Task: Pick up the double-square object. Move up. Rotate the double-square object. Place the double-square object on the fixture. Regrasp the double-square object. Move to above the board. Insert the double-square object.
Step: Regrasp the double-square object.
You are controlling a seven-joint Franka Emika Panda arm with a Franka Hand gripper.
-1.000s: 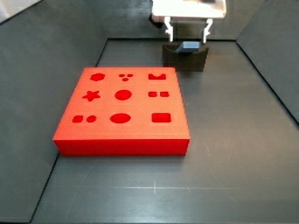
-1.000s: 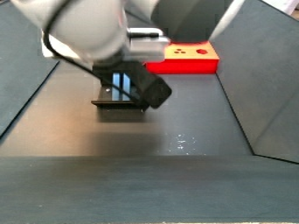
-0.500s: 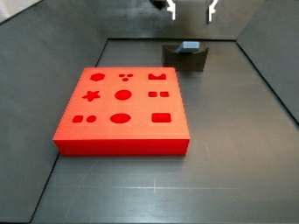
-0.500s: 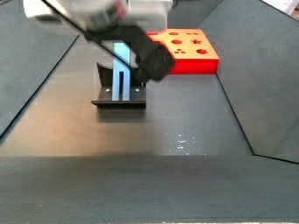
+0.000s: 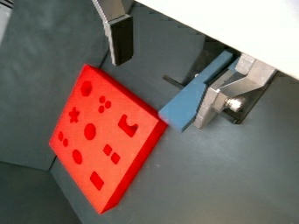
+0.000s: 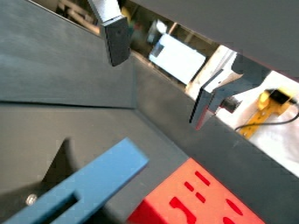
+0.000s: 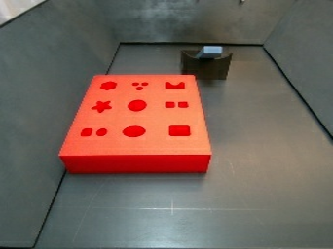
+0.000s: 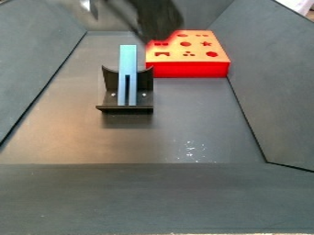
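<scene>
The double-square object [image 8: 128, 72], a slim blue-grey bar, lies slanted in the notch of the dark fixture [image 8: 125, 103]. In a side view only its top [image 7: 211, 51] shows above the fixture [image 7: 208, 66]. My gripper [image 8: 145, 9] is high above it, open and empty, only a blur at the frame's edge. In both wrist views the gripper [image 5: 162, 87] [image 6: 158, 87] holds nothing, and the object [image 5: 190, 94] [image 6: 87, 188] lies far below the fingers [image 5: 118, 37]. The red board [image 7: 136, 122] with shaped holes lies flat on the floor.
Dark sloped walls [image 7: 46, 39] enclose the grey floor [image 8: 160, 147] on all sides. The board [image 8: 186, 53] sits apart from the fixture. The board also shows in both wrist views [image 5: 103, 136] [image 6: 193, 203].
My gripper has let go of the double-square object and risen straight up, leaving one side view. The object stays slanted in the fixture.
</scene>
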